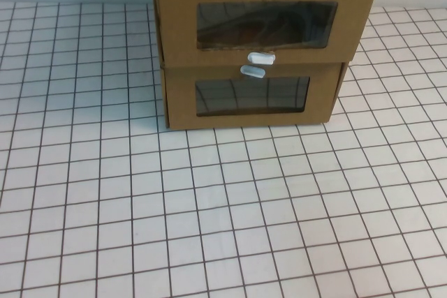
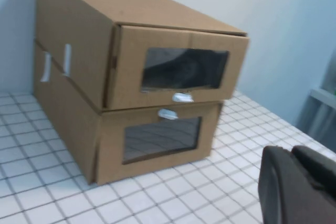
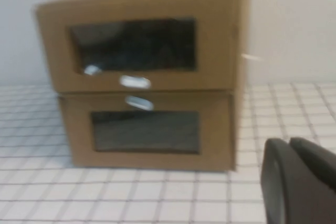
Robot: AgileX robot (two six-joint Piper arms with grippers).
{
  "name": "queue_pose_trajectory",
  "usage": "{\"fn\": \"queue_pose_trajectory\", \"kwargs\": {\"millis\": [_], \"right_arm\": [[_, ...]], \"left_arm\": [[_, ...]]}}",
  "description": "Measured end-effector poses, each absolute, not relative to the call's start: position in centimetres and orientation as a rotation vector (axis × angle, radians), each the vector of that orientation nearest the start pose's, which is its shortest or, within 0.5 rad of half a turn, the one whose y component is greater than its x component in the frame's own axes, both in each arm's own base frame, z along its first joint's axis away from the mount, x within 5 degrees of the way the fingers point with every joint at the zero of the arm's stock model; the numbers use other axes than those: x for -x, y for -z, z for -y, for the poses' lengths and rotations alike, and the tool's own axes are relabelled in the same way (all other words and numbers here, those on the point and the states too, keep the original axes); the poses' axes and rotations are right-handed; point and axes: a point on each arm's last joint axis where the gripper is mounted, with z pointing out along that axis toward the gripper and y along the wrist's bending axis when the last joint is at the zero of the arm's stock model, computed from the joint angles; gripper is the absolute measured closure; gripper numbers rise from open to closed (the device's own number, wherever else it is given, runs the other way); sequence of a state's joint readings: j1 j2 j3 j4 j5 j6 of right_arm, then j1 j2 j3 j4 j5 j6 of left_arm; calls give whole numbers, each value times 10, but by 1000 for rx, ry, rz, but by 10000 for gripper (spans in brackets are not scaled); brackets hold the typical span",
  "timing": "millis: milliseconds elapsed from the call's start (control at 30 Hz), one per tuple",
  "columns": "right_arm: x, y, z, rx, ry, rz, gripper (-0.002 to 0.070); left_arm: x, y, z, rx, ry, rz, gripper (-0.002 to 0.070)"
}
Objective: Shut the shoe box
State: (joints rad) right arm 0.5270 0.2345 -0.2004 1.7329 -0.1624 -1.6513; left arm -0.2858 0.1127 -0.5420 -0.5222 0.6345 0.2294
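The shoe box [image 1: 181, 47] is a brown cardboard stack of two drawers at the table's far middle. Its upper drawer [image 1: 265, 22] sticks out a little past the box's shell and overhangs the lower drawer [image 1: 251, 102], which sits flush. Each front has a dark window and a small white pull tab [image 1: 261, 57]. In the left wrist view the shoe box [image 2: 79, 66] is seen from its left corner, with my left gripper [image 2: 289, 153] shut and empty, well short of it. My right gripper [image 3: 287, 144] is shut too, apart from the shoe box [image 3: 220, 77]. Neither gripper appears in the high view.
The table [image 1: 209, 214] is white with a black grid and runs bare from the box toward the near edge. A pale wall [image 2: 273, 24] stands behind the box. White tape strips [image 2: 66, 59] mark the box's left side.
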Motion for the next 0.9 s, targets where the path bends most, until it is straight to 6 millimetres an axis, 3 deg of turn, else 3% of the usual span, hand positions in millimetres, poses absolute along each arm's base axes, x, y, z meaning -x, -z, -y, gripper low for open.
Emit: {"fn": "queue_pose_trajectory", "kwargs": {"millis": [133,367,767,900], "right_arm": [[-73,-252,-18,166,-298,-1580,690],[-73,-250,-18,165,-295,-1585,690],[-71,-250,-24,215,-346,-1573,690],[-71,-250,-25,227,-358,-1572,690]], "left_arm": [[-28,-307,28,-235,538,-1605,680],[-49,-264,25,-142,488,-1610,680],[-57,-188,27,-130,463,-1829,680],[-55,-180,25,-153,426,-1813,680]]}}
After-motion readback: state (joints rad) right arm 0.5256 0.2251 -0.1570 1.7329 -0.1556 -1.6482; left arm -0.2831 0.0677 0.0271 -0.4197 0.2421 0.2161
